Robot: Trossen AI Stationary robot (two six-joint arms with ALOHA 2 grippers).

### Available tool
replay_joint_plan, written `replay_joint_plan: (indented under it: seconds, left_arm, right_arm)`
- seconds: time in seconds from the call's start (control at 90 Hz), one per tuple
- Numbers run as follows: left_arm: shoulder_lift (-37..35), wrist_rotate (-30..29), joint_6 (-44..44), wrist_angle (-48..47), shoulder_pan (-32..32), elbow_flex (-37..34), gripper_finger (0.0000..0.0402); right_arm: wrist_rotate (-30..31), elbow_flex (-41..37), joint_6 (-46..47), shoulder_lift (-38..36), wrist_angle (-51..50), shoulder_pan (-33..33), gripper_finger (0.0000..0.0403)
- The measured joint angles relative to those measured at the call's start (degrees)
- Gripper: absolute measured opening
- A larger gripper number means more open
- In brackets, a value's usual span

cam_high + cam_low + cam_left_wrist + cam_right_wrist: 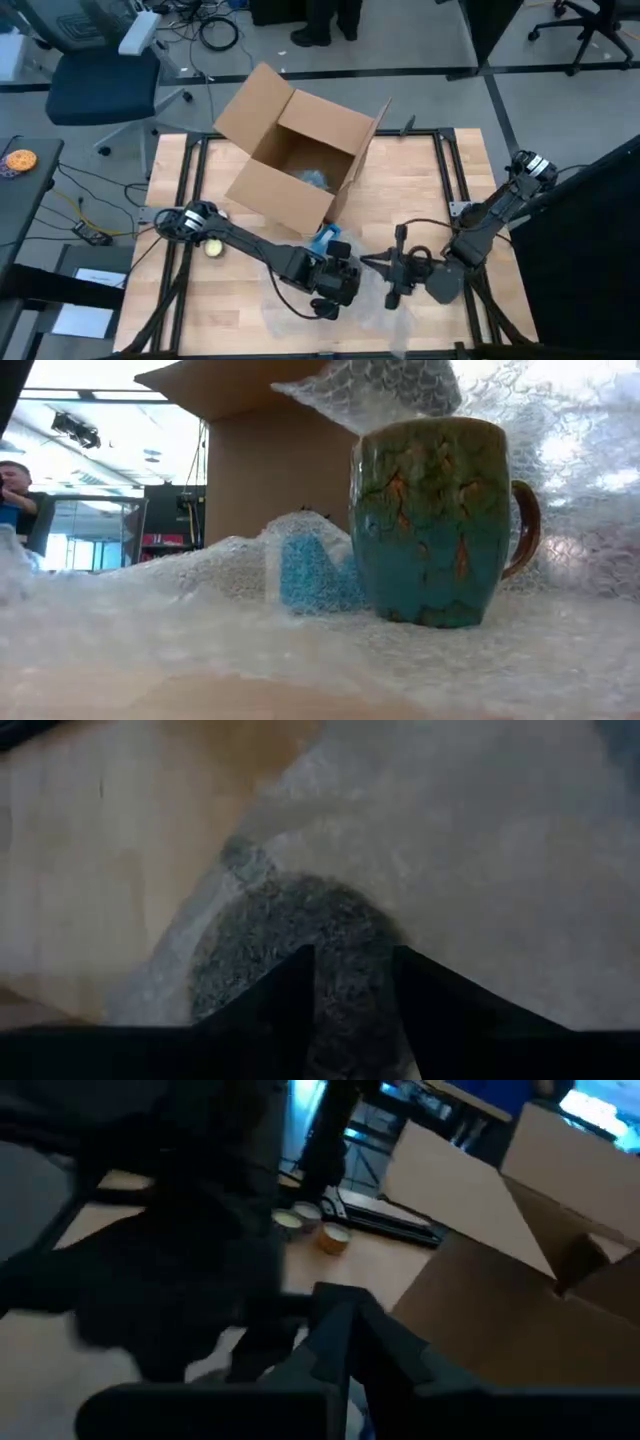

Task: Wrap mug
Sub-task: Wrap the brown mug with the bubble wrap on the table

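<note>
Left end effector [335,290], fingers slightly parted, presses bubble wrap [480,870] (no readable labels) beside the mug [432,520].

Grey floor [420,40] all round, cables [215,30] strewn across it near a blue office chair [95,85]. Someone's legs [325,20] stand at the far edge. Bright ceiling lights [110,430] glare behind, and a person [15,500] waits by a glass partition [90,535]
</note>
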Motion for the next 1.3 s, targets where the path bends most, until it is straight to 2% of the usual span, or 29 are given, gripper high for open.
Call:
replay_joint_plan:
  seconds: [0.111, 0.233, 0.544, 0.644, 0.822, 1.078, 1.3]
  left_arm:
    - [0.00, -0.06, -0.04, 1.04, -0.04, -0.78, 0.0120]
    - [0.00, -0.29, -0.07, 1.85, -0.03, -1.07, 0.0120]
    - [0.00, -0.57, -0.09, 2.49, 0.00, -1.07, 0.0120]
    - [0.00, -0.55, -0.09, 2.22, 0.00, -1.11, 0.0120]
    - [0.00, -0.55, -0.15, 2.27, 0.00, -1.11, 0.0120]
    - [0.00, -0.52, -0.33, 2.27, 0.00, -1.11, 0.0120]
    - [0.00, -0.52, -0.30, 2.33, 0.07, -1.14, 0.0120]
  right_arm:
    - [-0.88, 0.00, 2.80, -2.46, -1.87, 4.56, 0.0001]
    - [-5.73, 0.02, 15.56, -4.28, -7.28, 9.14, 0.0019]
    - [-26.01, 0.00, 53.31, -3.94, -20.37, 15.31, 0.0134]
    - [-28.36, 0.00, 59.67, -2.56, -21.05, 17.04, 0.0162]
    - [-26.50, 0.00, 57.35, 4.07, -16.85, 17.63, 0.0187]
    - [-25.07, 0.00, 36.94, 17.09, -0.45, 17.28, 0.0194]
    - [-24.27, -0.04, 30.52, 25.99, -4.51, 15.36, 0.0194]
